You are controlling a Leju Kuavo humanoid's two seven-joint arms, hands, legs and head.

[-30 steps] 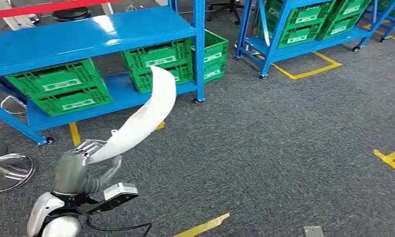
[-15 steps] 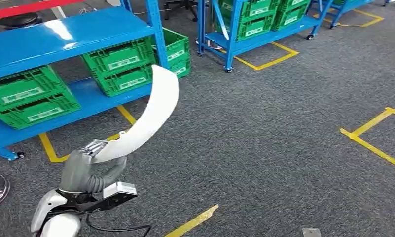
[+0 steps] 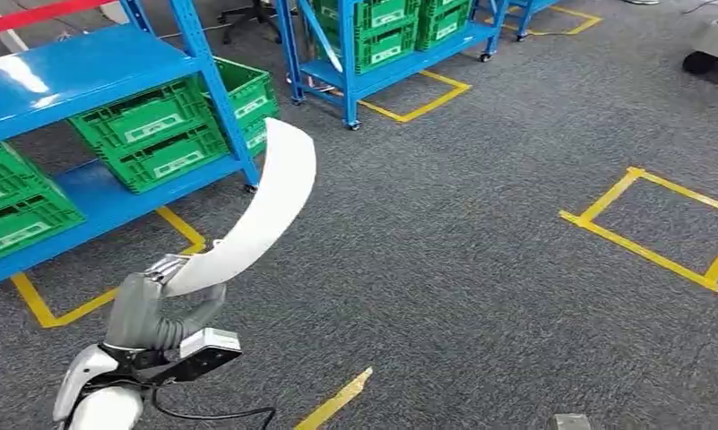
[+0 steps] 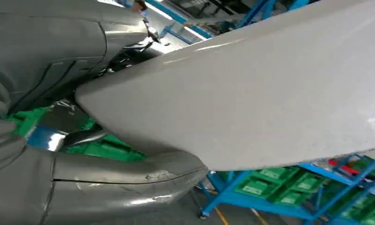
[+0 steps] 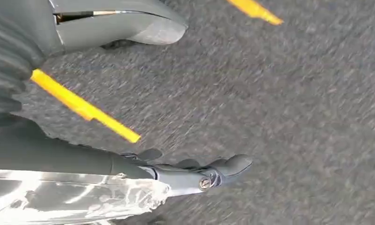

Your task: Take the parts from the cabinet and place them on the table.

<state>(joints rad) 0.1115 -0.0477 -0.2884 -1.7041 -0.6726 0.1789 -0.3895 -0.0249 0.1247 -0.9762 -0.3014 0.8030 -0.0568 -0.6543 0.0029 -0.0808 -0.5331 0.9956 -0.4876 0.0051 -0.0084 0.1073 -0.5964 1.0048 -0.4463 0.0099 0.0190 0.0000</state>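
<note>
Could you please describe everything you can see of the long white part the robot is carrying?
The white part is a long, curved strip, smooth and matte like moulded plastic, broad at its rounded far end and narrowing toward the held end. The left hand grips it at that narrow end, so it arcs upward and forward above the grey carpet, in front of the blue shelving. The left wrist view shows its plain, unmarked surface resting between thumb and fingers.

left hand | grips white curved part | blue racks, green crates behind
</note>
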